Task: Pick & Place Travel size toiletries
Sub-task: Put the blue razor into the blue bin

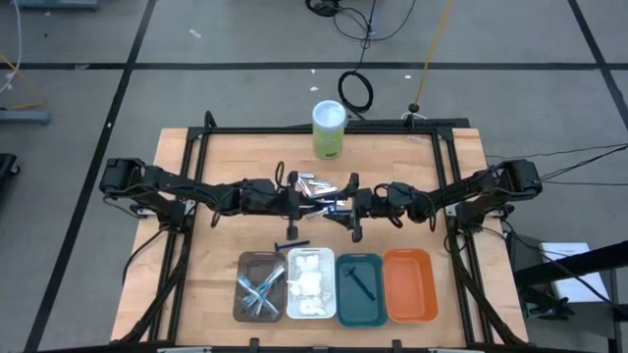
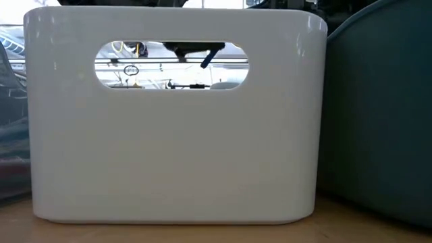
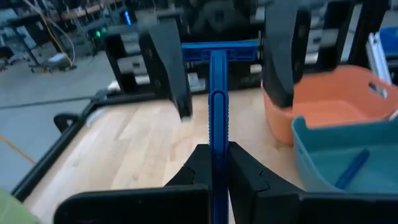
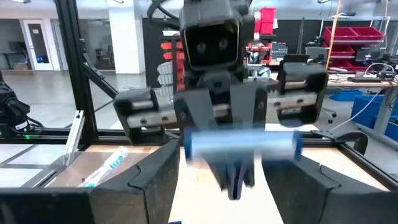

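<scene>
Mid-table handoff above the wood table (image 1: 211, 265): left gripper (image 3: 217, 152) is clamped on a blue razor (image 3: 217, 93) by its handle, head toward the right gripper (image 4: 233, 165), whose fingers stand apart around that head. Razor looks light, stiff, slick plastic; best taken by the ribbed handle. Four trays (image 1: 339, 314) nearby, workshop beyond.
</scene>
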Action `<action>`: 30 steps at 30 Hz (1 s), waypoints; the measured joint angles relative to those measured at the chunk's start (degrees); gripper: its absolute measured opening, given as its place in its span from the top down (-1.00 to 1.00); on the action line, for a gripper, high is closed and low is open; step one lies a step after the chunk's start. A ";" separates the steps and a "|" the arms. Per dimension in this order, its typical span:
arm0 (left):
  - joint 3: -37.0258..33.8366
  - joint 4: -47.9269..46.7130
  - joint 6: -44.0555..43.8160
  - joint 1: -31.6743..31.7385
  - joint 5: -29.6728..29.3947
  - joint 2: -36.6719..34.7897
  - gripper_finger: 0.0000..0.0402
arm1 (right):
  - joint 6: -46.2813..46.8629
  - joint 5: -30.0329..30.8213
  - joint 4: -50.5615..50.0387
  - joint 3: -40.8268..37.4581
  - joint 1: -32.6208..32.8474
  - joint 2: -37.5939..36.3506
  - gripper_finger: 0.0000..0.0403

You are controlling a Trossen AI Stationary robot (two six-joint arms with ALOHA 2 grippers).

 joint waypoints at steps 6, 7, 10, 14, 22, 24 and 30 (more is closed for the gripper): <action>0.01 2.00 0.05 -0.36 0.51 0.00 0.95 | -0.83 0.00 0.15 0.00 -0.04 0.00 -0.01; 0.01 2.02 -0.08 -0.36 0.56 0.00 0.95 | -1.09 0.00 0.31 0.00 -0.04 0.00 0.01; 0.02 2.01 -0.15 -0.34 0.57 0.00 0.95 | -1.43 -0.02 0.50 0.00 -0.04 0.00 0.14; 0.01 2.16 -0.96 -0.31 1.44 0.00 0.91 | -1.47 -0.10 0.65 0.00 -0.04 -0.01 0.42; 0.01 2.09 -2.23 -0.31 1.51 0.00 0.87 | -4.27 -0.14 1.26 -0.02 0.13 -0.02 0.89; 0.02 2.01 -4.47 -0.31 1.50 0.00 0.86 | -4.23 -0.01 1.27 -0.02 0.18 -0.02 0.89; 0.42 -0.29 -10.86 -1.01 0.87 -0.23 0.61 | -4.24 -0.03 1.33 -0.02 0.21 -0.04 0.89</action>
